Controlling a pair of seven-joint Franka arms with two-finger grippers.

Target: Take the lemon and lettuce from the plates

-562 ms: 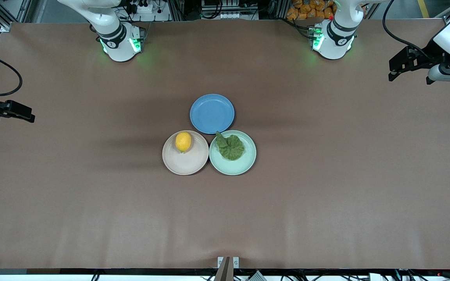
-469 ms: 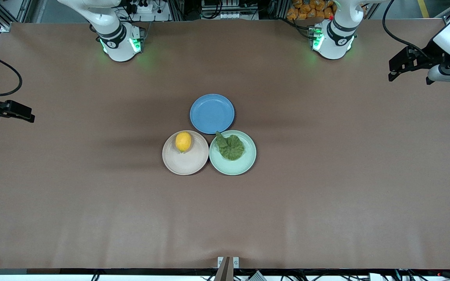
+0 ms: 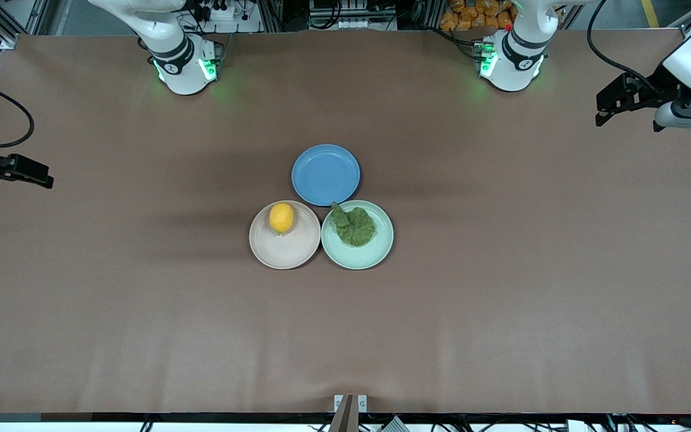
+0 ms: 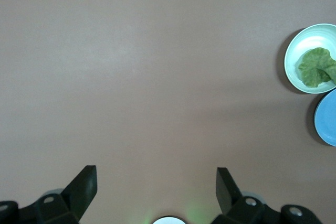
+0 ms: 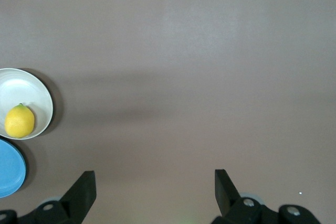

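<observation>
The yellow lemon (image 3: 281,217) lies on the beige-pink plate (image 3: 285,255), on the part of it farther from the front camera. The dark green lettuce (image 3: 354,225) lies flat on the mint green plate (image 3: 360,259) beside it. My left gripper (image 3: 606,111) is open and empty, high over the left arm's end of the table. My right gripper (image 3: 42,179) is open and empty over the right arm's end. The left wrist view shows its gripper (image 4: 156,178), the lettuce (image 4: 315,67) and the mint plate (image 4: 295,51). The right wrist view shows its gripper (image 5: 155,179), the lemon (image 5: 19,121) and its plate (image 5: 23,83).
An empty blue plate (image 3: 326,174) touches both plates on the side farther from the front camera; it also shows in the left wrist view (image 4: 328,119) and in the right wrist view (image 5: 8,166). Brown table (image 3: 501,270) spreads all round the plates.
My left gripper has edged very slightly toward the middle of the table. The right arm, the plates, the lemon and the lettuce have not moved.
</observation>
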